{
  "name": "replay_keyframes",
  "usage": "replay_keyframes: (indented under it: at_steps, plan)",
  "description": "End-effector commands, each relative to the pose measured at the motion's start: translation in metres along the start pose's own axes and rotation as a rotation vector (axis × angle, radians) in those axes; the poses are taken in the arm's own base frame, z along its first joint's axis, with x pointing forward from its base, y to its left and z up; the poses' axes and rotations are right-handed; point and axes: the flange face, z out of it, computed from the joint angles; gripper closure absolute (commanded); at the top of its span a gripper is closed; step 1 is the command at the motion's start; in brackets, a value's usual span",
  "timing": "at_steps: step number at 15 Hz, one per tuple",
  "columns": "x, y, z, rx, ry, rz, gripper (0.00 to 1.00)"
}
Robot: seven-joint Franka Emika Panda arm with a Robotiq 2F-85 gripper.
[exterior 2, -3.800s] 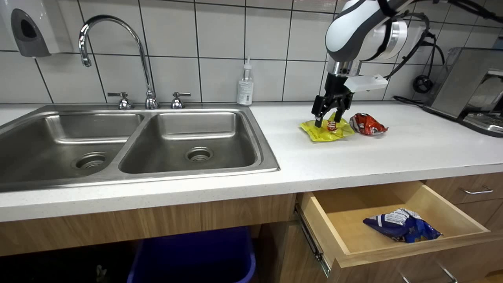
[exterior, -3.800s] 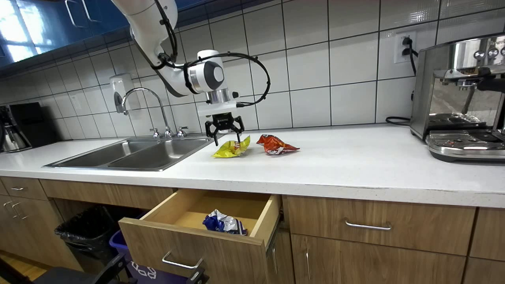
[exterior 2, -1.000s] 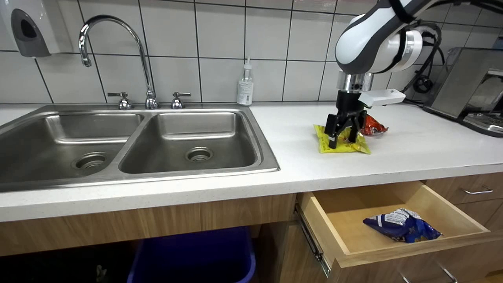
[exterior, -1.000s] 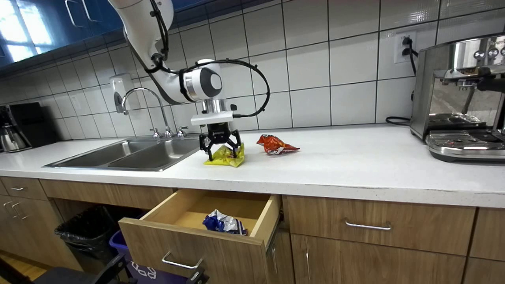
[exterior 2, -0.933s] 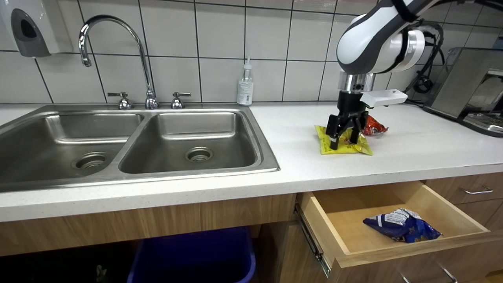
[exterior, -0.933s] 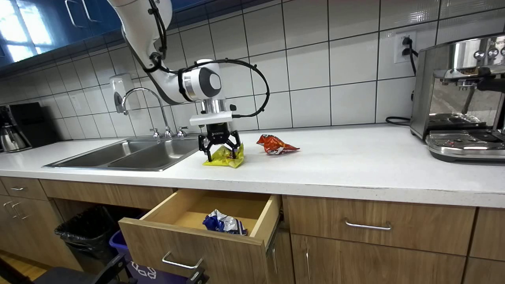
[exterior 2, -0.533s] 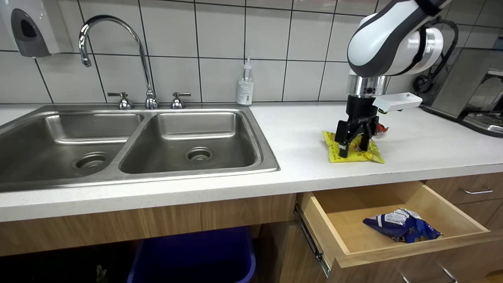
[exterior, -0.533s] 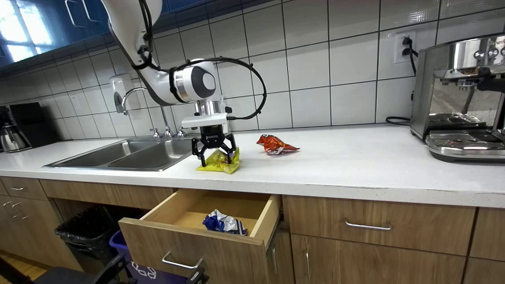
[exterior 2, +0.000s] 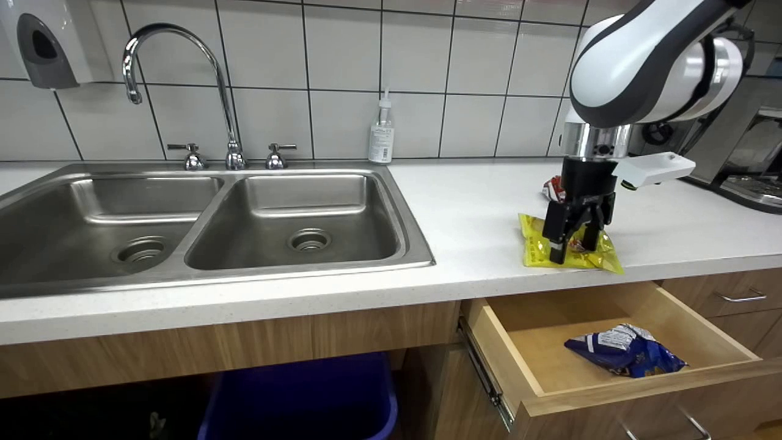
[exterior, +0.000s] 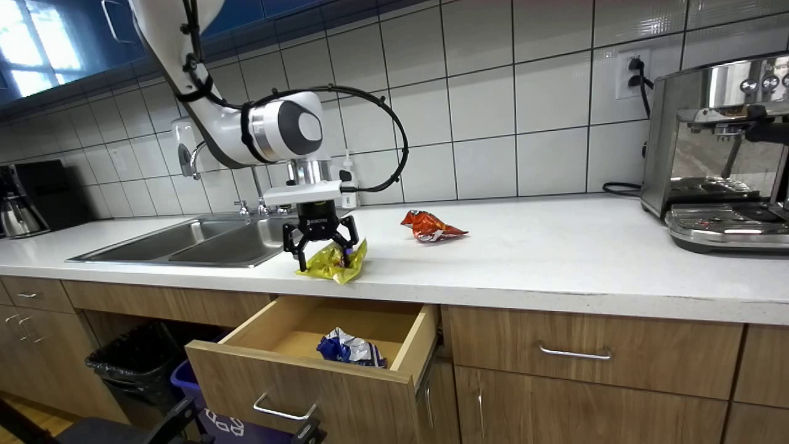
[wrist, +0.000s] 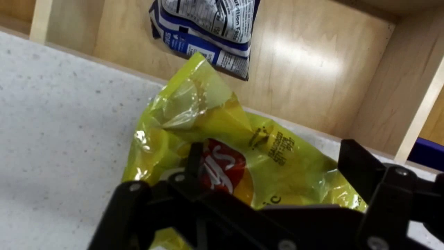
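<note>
In an exterior view, the wooden drawer [exterior 2: 544, 327] stands open at the lower right, with a crumpled blue snack bag [exterior 2: 629, 351] lying inside it. At the left of the same picture is a steel double-basin sink [exterior 2: 203, 227]; bottom centre, a blue bin [exterior 2: 299, 394], too dark inside to tell its contents.

A yellow snack bag [wrist: 269, 166] fills the middle of the wrist view, resting on the white countertop [exterior: 524, 246], one corner reaching the front edge. The gripper [exterior: 325, 267] stands over it, fingers spread apart, tips down at the wrapper.

Compared with half a second ago, gripper and yellow snack bag have shifted together toward that edge, while the red snack bag [exterior: 431, 226], upper centre, and the drawer are unmoved.
</note>
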Motion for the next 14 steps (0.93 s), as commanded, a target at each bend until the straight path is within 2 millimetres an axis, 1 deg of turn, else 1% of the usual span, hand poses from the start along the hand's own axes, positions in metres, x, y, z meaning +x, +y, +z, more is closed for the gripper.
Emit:
replay_keyframes:
  at_steps: [1, 10, 12, 14]
  plan:
    - [-0.030, -0.013, -0.006, 0.002, 0.012, -0.011, 0.00]
    - [-0.074, -0.030, -0.005, -0.001, 0.000, -0.008, 0.00]
    - [-0.079, -0.033, -0.008, -0.004, 0.008, -0.009, 0.00]
    - [-0.081, -0.034, -0.014, -0.012, 0.025, -0.010, 0.00]
